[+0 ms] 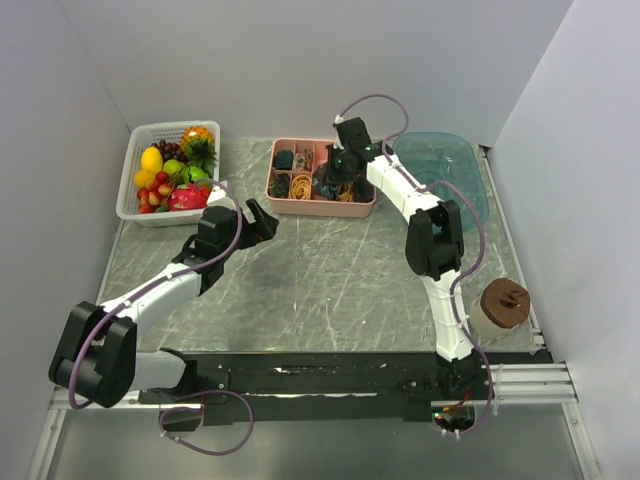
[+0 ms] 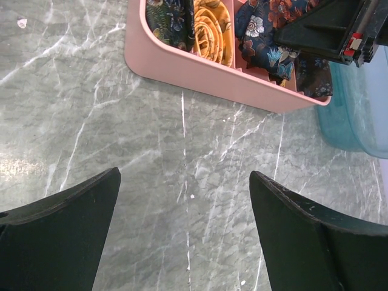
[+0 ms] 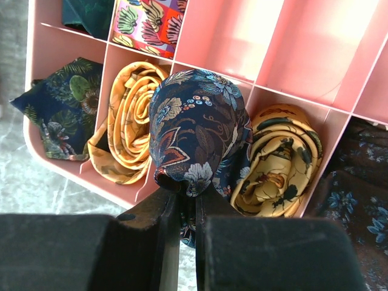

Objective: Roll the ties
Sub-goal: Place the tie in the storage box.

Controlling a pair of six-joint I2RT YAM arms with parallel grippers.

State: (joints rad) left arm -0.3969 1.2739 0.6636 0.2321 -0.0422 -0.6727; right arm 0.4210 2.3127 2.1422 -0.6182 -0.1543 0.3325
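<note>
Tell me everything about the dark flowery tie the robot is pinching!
The dark tie is navy-black fabric with blue, tan and reddish flowers, wound into a fat roll. The right tool clamps its lower end, nearly shut. It sits over the front compartments of the pink tray, between two yellow rolls.

I have the left arm (image 1: 150, 290) lying low, stretched from its base toward nine o'clock, then bent toward two o'clock, the left end effector (image 1: 262, 220) level, fingers (image 2: 66, 230) spread wide. The right arm (image 1: 440, 250) climbs toward twelve, bends, then reaches to ten o'clock; the right end effector (image 3: 188, 203) pinches the rolled tie (image 3: 194, 133).
</note>
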